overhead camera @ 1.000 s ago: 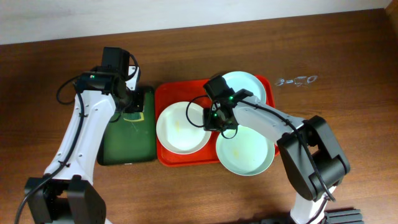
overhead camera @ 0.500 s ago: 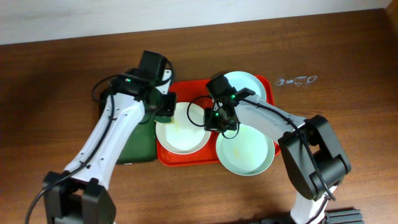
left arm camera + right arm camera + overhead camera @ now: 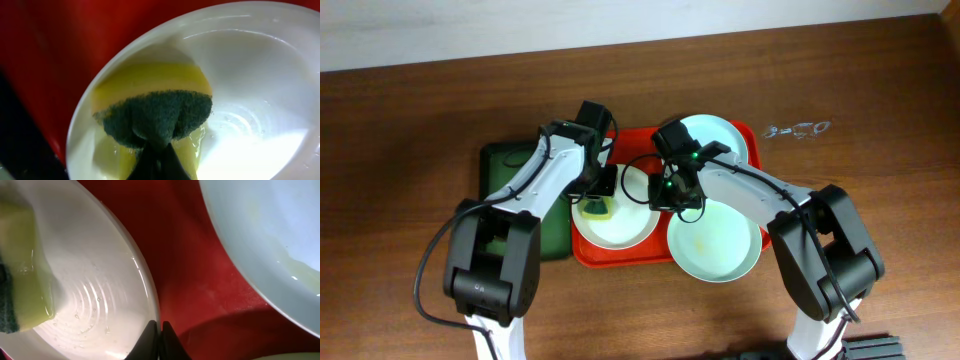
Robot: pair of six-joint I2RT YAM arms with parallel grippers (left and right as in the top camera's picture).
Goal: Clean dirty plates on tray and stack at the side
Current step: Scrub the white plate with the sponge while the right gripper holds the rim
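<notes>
The red tray (image 3: 582, 250) holds a white plate (image 3: 625, 228) at its left, a mint plate (image 3: 720, 136) at the back right and another mint plate (image 3: 715, 245) at the front right, overhanging the rim. My left gripper (image 3: 597, 205) is shut on a yellow and green sponge (image 3: 155, 112) and presses it into the white plate (image 3: 260, 65). My right gripper (image 3: 159, 327) is shut on the white plate's right rim (image 3: 150, 292); it shows between the plates in the overhead view (image 3: 672, 192).
A dark green tray (image 3: 510, 165) lies left of the red tray, partly under my left arm. A small clear object (image 3: 798, 128) lies on the wooden table at the back right.
My left arm has swung right from over the green tray, carrying the sponge, and now presses it on the white plate. The right arm has stayed on the plate's rim.
</notes>
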